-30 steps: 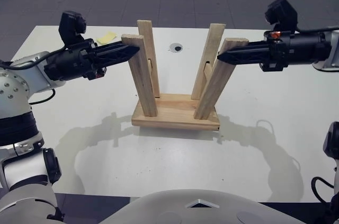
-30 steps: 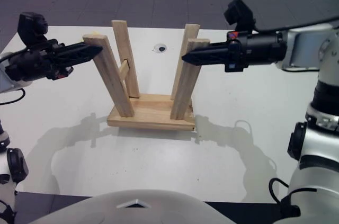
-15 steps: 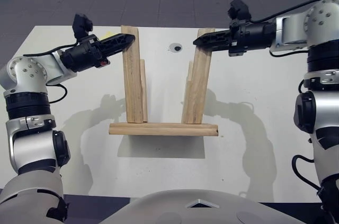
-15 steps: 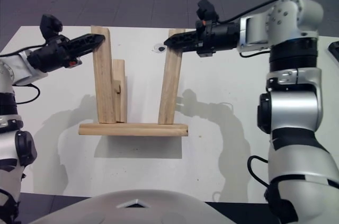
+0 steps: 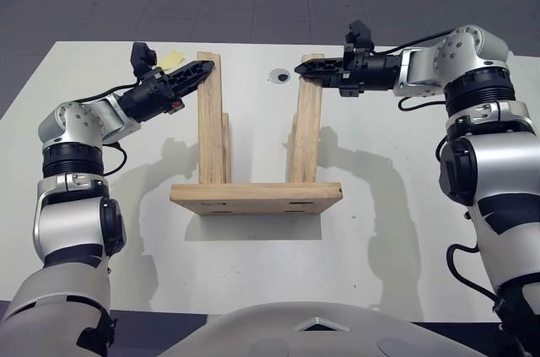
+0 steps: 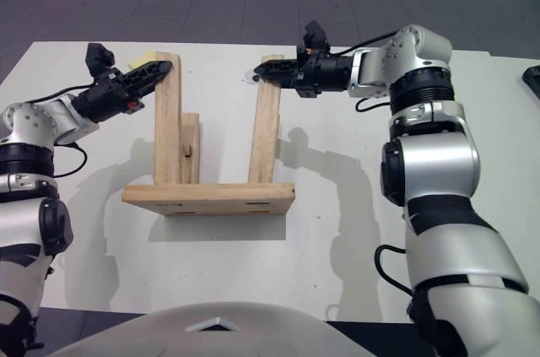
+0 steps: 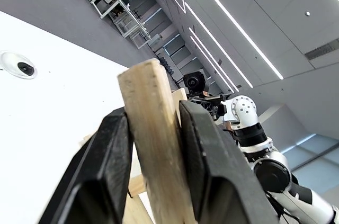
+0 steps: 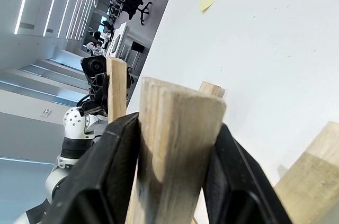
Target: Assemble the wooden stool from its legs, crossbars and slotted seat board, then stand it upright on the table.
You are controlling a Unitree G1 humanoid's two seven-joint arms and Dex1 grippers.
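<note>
The assembled wooden stool is held between both grippers, tipped so its legs point away from me. Its seat board (image 5: 256, 197) is nearest me, with a shadow on the table under it. My left gripper (image 5: 196, 73) is shut on the end of the left leg (image 5: 210, 121); in the left wrist view its black fingers (image 7: 103, 166) clamp that leg (image 7: 156, 128). On the other side my right gripper (image 5: 305, 66) is shut on the end of the right leg (image 5: 306, 133), and the right wrist view has the leg end (image 8: 175, 144) between its fingers (image 8: 114, 176).
The white table (image 5: 405, 230) has a yellow sticky note (image 5: 170, 59) at the far left and a round cable hole (image 5: 281, 77) between the stool's leg ends. Dark floor lies past the table's far edge.
Both grippers have swung the leg ends away from me, still clamped. The stool has tipped from seat-flat on the table with legs up to legs pointing away.
</note>
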